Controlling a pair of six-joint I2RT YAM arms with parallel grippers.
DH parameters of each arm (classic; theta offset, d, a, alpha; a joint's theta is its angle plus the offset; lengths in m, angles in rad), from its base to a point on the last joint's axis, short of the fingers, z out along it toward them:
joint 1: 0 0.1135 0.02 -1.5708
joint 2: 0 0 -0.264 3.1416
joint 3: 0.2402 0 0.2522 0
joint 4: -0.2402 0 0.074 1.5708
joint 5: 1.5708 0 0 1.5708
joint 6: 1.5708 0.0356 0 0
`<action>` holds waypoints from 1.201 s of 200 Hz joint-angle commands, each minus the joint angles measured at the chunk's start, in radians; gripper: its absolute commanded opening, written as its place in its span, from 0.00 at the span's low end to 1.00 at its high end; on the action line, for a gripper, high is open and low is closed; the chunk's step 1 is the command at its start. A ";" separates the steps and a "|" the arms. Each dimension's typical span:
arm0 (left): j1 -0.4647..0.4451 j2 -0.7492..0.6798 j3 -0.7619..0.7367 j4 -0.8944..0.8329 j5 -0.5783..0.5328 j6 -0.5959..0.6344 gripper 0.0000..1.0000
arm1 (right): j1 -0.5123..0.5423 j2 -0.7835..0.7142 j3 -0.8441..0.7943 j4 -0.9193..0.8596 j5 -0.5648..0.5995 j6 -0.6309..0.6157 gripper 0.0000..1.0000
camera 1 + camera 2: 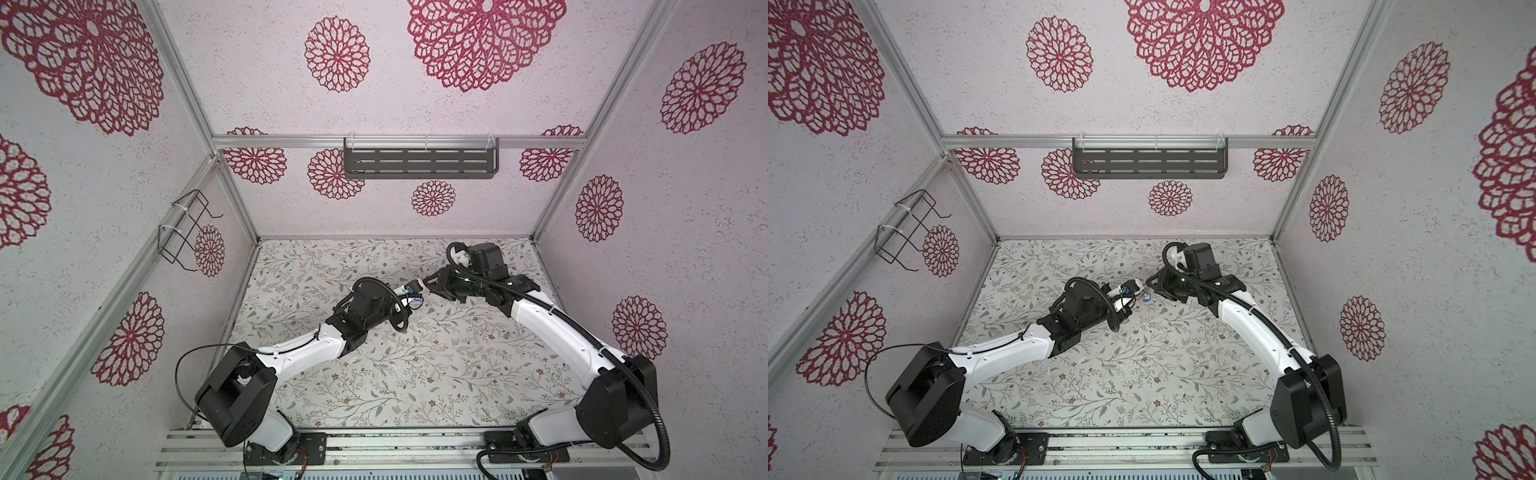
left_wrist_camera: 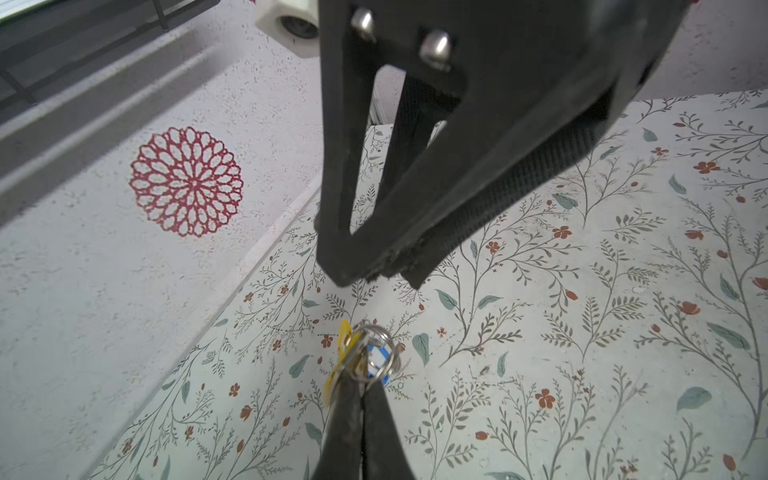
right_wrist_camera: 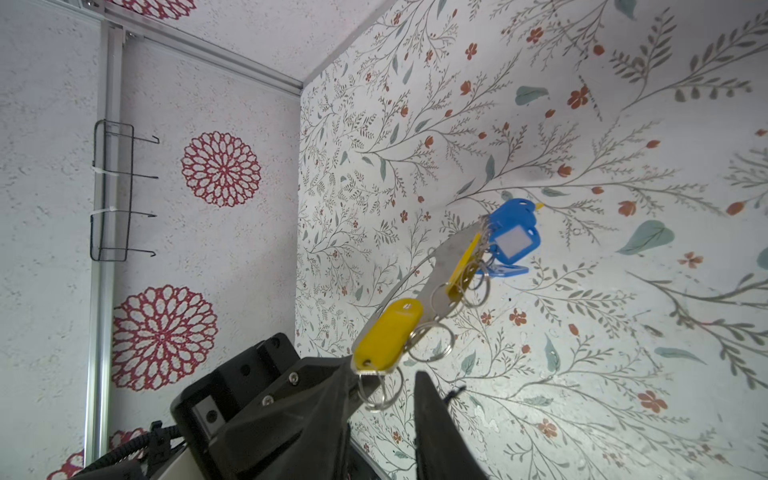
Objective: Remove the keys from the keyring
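Left jaws: clenched on the keyring (image 3: pixel 445 258), rim-on, mid-frame over the bench (image 1: pixel 415 374).
Right jaws: parted, empty, just beside the keys (image 3: pixel 390 332).
Handling: ring stiff and slick; keys light, swingy, so pinch one key's flat body, I reckon.

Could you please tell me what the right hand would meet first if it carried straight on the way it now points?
Most likely the nearest yellow key tag, hanging on the keyring just ahead of the open right hand. How big the gap between them is, the wrist views do not settle.
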 commanded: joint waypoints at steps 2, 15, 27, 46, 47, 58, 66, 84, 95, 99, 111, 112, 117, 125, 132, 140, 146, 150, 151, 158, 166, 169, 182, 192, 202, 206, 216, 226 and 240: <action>-0.008 0.001 0.027 0.061 0.000 0.041 0.00 | 0.015 0.013 0.013 0.033 -0.033 0.026 0.29; -0.008 -0.002 0.027 0.054 0.008 0.037 0.00 | 0.021 0.020 0.019 0.037 -0.036 0.021 0.29; -0.008 -0.007 0.027 0.048 0.015 0.029 0.00 | 0.025 0.026 0.021 0.039 -0.037 0.015 0.27; -0.008 -0.008 0.028 0.044 0.025 0.025 0.00 | 0.031 0.038 0.024 0.043 -0.040 0.011 0.18; -0.008 -0.008 0.028 0.043 0.025 0.025 0.00 | 0.031 0.039 0.023 0.043 -0.041 0.011 0.17; -0.008 -0.011 0.030 0.041 0.026 0.022 0.00 | 0.033 0.044 0.026 0.039 -0.038 0.006 0.09; -0.008 -0.011 0.030 0.038 0.025 0.021 0.00 | 0.033 0.045 0.030 0.032 -0.034 0.000 0.04; -0.006 -0.017 0.029 0.036 0.016 0.014 0.00 | 0.033 0.037 0.040 -0.008 0.001 -0.030 0.00; -0.008 -0.023 0.030 0.032 0.006 0.002 0.00 | 0.031 0.027 0.045 -0.039 0.037 -0.050 0.00; -0.004 -0.024 0.030 0.030 -0.002 -0.005 0.00 | 0.031 0.023 0.045 -0.049 0.050 -0.057 0.00; 0.001 -0.032 0.037 0.025 -0.014 -0.029 0.00 | 0.030 0.012 0.042 -0.070 0.092 -0.074 0.00; 0.001 -0.033 0.037 0.024 -0.015 -0.032 0.00 | 0.030 0.010 0.041 -0.070 0.096 -0.075 0.00; 0.004 -0.036 0.041 0.024 -0.020 -0.048 0.00 | 0.031 0.007 0.036 -0.073 0.110 -0.081 0.00; 0.007 -0.041 0.050 0.024 -0.032 -0.078 0.00 | 0.031 0.003 0.029 -0.078 0.129 -0.088 0.00; 0.009 -0.046 0.061 0.024 -0.045 -0.108 0.00 | 0.030 0.002 0.020 -0.076 0.139 -0.093 0.00; 0.010 -0.053 0.071 0.024 -0.056 -0.148 0.00 | 0.032 0.000 0.006 -0.074 0.149 -0.099 0.00; 0.013 -0.058 0.080 0.024 -0.059 -0.177 0.00 | 0.032 0.003 -0.002 -0.072 0.159 -0.103 0.00; 0.014 -0.060 0.085 0.025 -0.059 -0.196 0.00 | 0.031 0.001 -0.006 -0.073 0.167 -0.107 0.00; 0.014 -0.061 0.086 0.025 -0.059 -0.200 0.00 | 0.031 0.001 -0.006 -0.074 0.169 -0.108 0.00; 0.016 -0.066 0.092 0.025 -0.063 -0.224 0.00 | 0.031 0.003 -0.010 -0.081 0.187 -0.120 0.00; 0.018 -0.072 0.097 0.026 -0.065 -0.253 0.00 | 0.031 0.005 -0.009 -0.088 0.212 -0.133 0.00; 0.020 -0.074 0.098 0.026 -0.065 -0.262 0.00 | 0.031 0.005 -0.009 -0.091 0.223 -0.136 0.00; 0.026 -0.084 0.101 0.024 -0.065 -0.307 0.00 | 0.033 0.002 -0.006 -0.100 0.277 -0.155 0.00; 0.033 -0.084 0.102 0.031 -0.057 -0.354 0.00 | 0.033 0.003 -0.007 -0.095 0.293 -0.160 0.00; 0.034 -0.079 0.106 0.044 -0.057 -0.409 0.00 | 0.037 0.007 -0.014 -0.072 0.279 -0.155 0.00; 0.036 -0.074 0.109 0.050 -0.056 -0.434 0.00 | 0.040 0.006 -0.017 -0.059 0.272 -0.148 0.00; 0.037 -0.062 0.113 0.078 -0.054 -0.490 0.00 | 0.058 0.009 -0.026 -0.024 0.261 -0.129 0.00; 0.036 -0.047 0.113 0.120 -0.061 -0.569 0.00 | 0.086 0.014 -0.040 0.023 0.263 -0.112 0.00; 0.037 -0.036 0.105 0.193 -0.071 -0.672 0.00 | 0.116 0.021 -0.060 0.075 0.281 -0.100 0.00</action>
